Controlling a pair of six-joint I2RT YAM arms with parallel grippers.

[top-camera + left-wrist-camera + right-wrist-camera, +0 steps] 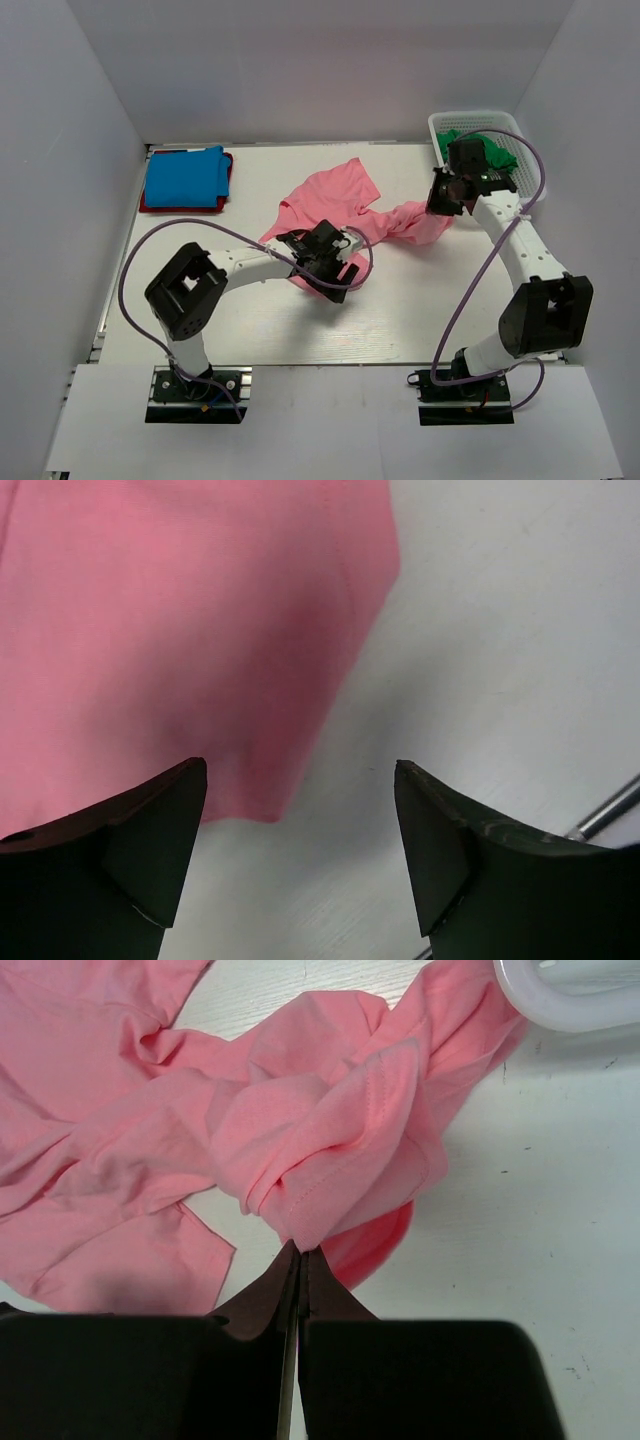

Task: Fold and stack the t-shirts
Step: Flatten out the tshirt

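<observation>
You are working in a robotics lab cell: plain white panels [320, 70] box in a white table [300, 330] at the top, left and right of the frame. The left arm base [195, 385] and right arm base [465, 385] sit bolted along the bottom.

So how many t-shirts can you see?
4: a salmon-pink cloth t-shirt crumpled mid-table, a folded bright blue t-shirt on a folded red t-shirt at the far left, and dark green cloth in the white plastic lattice basket, which may hide more.
</observation>
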